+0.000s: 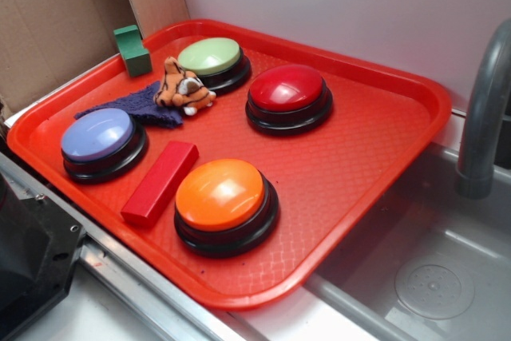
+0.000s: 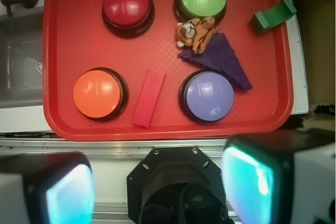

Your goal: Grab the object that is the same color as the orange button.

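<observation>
Tiger toy (image 1: 182, 87), a small orange plush with black stripes and white face patches, is lying on the red tray (image 1: 359, 157) toward its far left corner, well apart from the claw (image 2: 157, 190). In the wrist view the claw is hanging over the near edge of the bench, outside the tray's near rim, and the toy (image 2: 195, 31) is sitting across the tray from it, toward the far side. The claw's two fingers are standing wide apart with nothing between them; their pads (image 2: 249, 179) are glowing a translucent teal against white housings.

The toy is resting partly on the corner of a dark purple cloth (image 1: 136, 107), fuzzy and roughly triangular, and is lying just beside the green button (image 1: 212, 60). The orange button (image 1: 225, 202), a glossy dome on a black base, is sitting near the tray's near edge, well apart from the toy. A red block (image 1: 160, 182), long and rectangular with a matte face, is lying just left of it, between it and the lavender button (image 1: 102, 142). The red button (image 1: 289, 95) is standing toward the far right part of the tray. All four domes are smooth and shiny, catching highlights.

The tray's floor is showing a fine crosshatch texture, and its rim is rounded. A green block (image 1: 131, 49) is leaning at the tray's far left edge, beside brown cardboard (image 1: 48, 29). Right of the tray, a metal sink (image 1: 435, 269) with a grey faucet (image 1: 483, 109) is showing. No writing or brand is readable anywhere.
</observation>
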You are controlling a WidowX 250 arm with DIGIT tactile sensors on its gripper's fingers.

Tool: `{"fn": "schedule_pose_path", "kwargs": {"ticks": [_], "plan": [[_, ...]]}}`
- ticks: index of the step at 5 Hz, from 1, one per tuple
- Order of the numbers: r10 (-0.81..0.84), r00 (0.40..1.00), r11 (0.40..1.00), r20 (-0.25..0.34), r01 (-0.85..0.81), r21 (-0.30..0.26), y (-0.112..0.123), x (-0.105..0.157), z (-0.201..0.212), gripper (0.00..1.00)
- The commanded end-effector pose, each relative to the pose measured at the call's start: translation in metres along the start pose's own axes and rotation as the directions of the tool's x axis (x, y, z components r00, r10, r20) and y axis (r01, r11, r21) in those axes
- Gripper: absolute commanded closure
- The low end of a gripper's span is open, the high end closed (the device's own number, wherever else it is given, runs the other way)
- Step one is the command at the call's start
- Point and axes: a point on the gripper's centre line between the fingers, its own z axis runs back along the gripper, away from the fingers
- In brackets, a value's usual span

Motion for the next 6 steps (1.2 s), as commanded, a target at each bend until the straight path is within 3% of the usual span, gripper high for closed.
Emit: {"fn": "schedule_pose_path", "kwargs": {"ticks": [1, 2, 3, 4, 5, 6], "plan": [[0.0, 1.0, 1.0, 0.0, 0.0, 0.0, 0.0, 0.0, 0.0, 0.0], [0.076, 0.996, 0.997, 0.04, -0.077, 0.004, 0.013, 0.021, -0.02, 0.0], [0.087, 0.989, 0.996, 0.121, -0.086, -0.013, 0.028, 0.035, -0.034, 0.0], [0.202, 0.963, 0.979, 0.18, -0.201, -0.023, 0.049, 0.054, -0.058, 0.0], [0.257, 0.919, 0.966, 0.298, -0.252, -0.056, 0.072, 0.074, -0.087, 0.0], [0.309, 0.889, 0.95, 0.339, -0.305, -0.066, 0.084, 0.09, -0.11, 0.0]]}}
